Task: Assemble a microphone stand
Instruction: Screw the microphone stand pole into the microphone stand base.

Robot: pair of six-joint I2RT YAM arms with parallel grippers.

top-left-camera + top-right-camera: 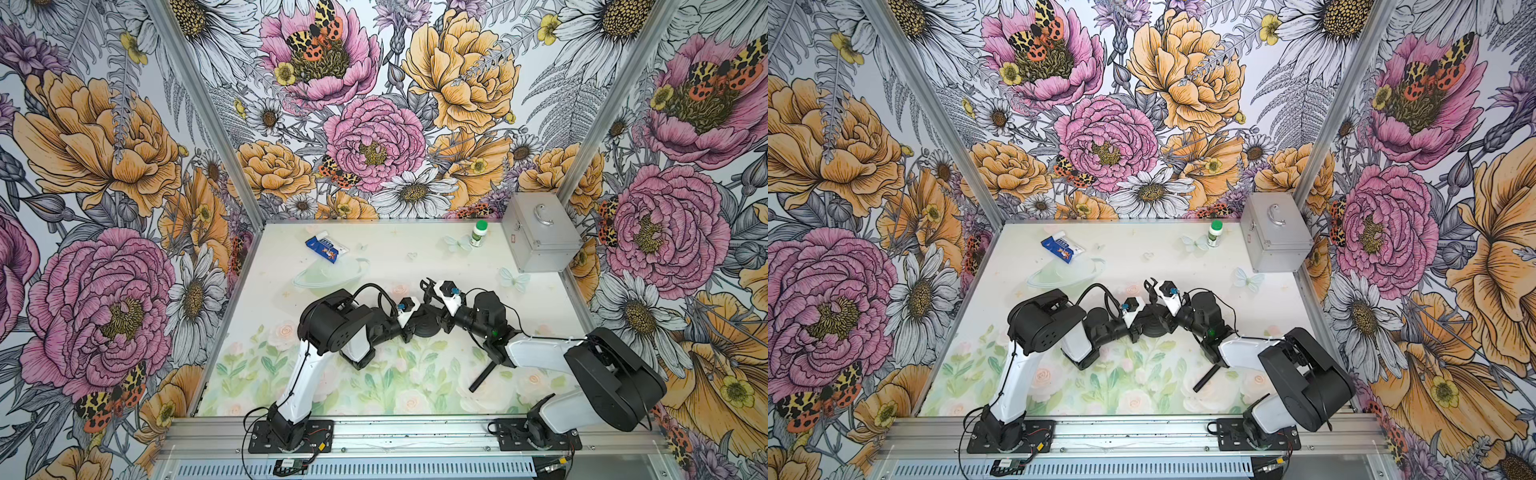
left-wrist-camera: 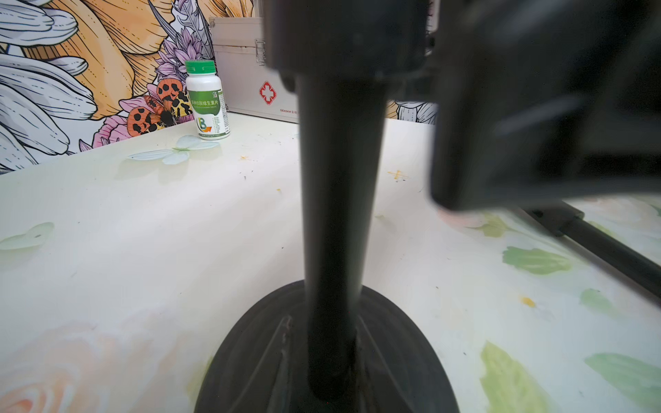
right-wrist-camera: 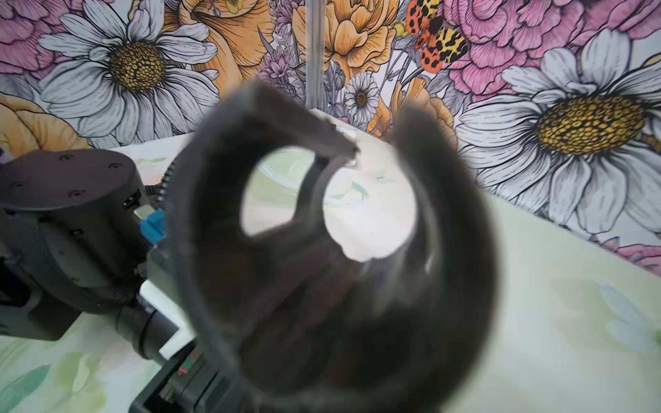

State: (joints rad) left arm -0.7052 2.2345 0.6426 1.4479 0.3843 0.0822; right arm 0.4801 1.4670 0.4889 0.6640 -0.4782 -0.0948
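**Item:** microphone stand, part-built, at the middle of the table (image 1: 536,291).

**Parts:**
- Base (image 2: 250,357): round, black, flat on the table.
- Pole (image 2: 336,214): upright in the centre of the base, long axis vertical.
- Clip (image 3: 465,268): black, C-shaped, at the top of the pole and apparently seated there. It is blurred in the right wrist view.

**Key relation:** the clip sits straight above the base on the pole's axis. The right tool (image 1: 432,289) reaches it from the table's right edge and is the nearer of the two. Any turning would likely be about that vertical axis.

**Right tool:** at the clip, touching or just beside it. How far it is open cannot be told, as both close views are smeared.

**Left tool** (image 1: 410,322): comes in from the left edge, low on the pole. It appears closed narrowly on the pole, steadying it.

**Spare rod** (image 1: 482,376): lies flat toward the front right corner, under the right arm, untouched.
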